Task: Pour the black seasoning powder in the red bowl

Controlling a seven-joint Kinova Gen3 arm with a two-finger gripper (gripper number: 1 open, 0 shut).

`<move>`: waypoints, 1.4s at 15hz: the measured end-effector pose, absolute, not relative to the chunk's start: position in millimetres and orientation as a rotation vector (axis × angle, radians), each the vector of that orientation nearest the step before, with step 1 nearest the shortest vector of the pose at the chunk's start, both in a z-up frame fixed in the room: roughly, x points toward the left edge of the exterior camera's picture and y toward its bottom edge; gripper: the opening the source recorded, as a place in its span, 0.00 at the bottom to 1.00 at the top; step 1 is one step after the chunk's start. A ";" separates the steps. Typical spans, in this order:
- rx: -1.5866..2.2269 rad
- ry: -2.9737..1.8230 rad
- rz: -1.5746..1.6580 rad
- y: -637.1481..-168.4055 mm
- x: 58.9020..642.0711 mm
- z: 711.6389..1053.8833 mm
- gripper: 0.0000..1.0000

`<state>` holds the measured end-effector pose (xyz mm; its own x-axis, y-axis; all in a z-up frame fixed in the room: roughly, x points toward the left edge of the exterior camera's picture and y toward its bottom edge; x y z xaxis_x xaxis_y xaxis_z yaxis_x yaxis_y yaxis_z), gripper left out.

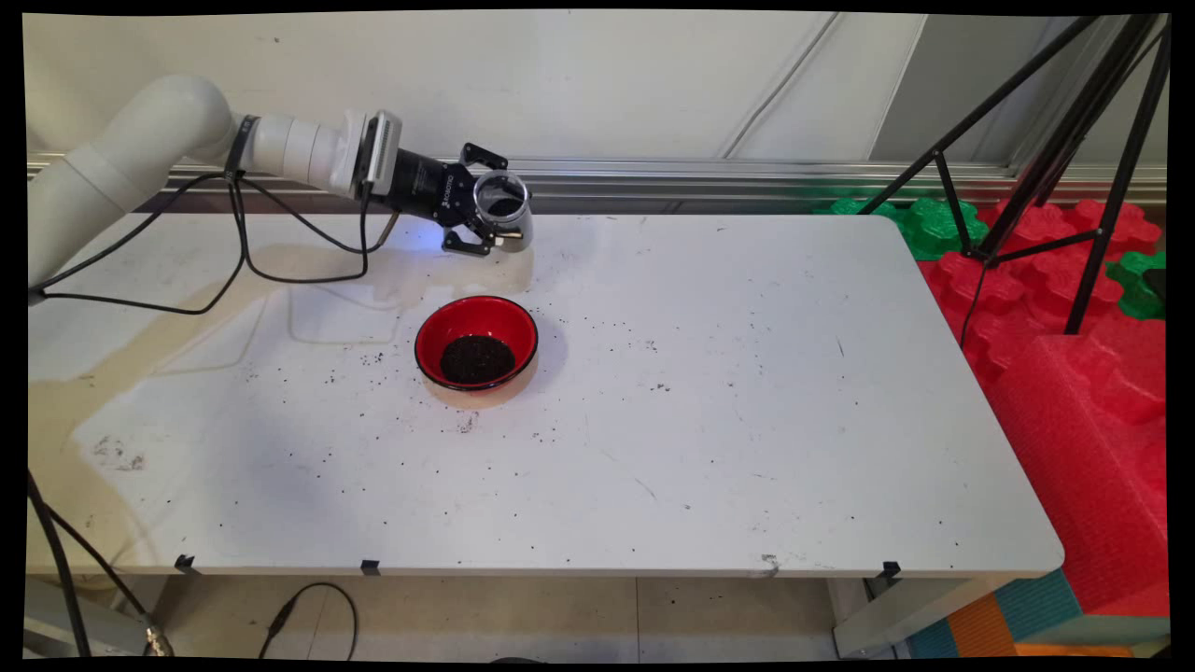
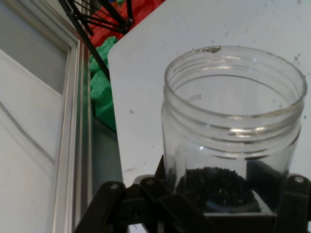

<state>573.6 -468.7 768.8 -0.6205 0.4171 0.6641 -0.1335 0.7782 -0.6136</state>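
Note:
My gripper (image 1: 499, 217) is shut on a clear glass jar (image 1: 505, 210), held above the table's far side with its open mouth tipped toward the camera. In the hand view the jar (image 2: 232, 131) stands between the fingers, lidless, with a layer of small black grains (image 2: 214, 187) at its bottom. A red bowl (image 1: 477, 342) with a black rim sits on the white table (image 1: 747, 420) just in front of and below the jar. It holds a heap of the same black grains (image 1: 477, 359).
Loose black grains (image 1: 597, 327) are scattered on the table around the bowl. Black cables (image 1: 243, 252) hang from the arm at left. A black tripod (image 1: 1055, 159) stands over red and green foam blocks (image 1: 1074, 308) off the table's right edge.

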 end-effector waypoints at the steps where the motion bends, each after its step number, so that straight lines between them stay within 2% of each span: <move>1: -0.240 -2.109 0.830 -465.4 573.1 768.2 0.00; 21: -0.738 -2.178 1.179 -420.0 553.6 753.9 0.00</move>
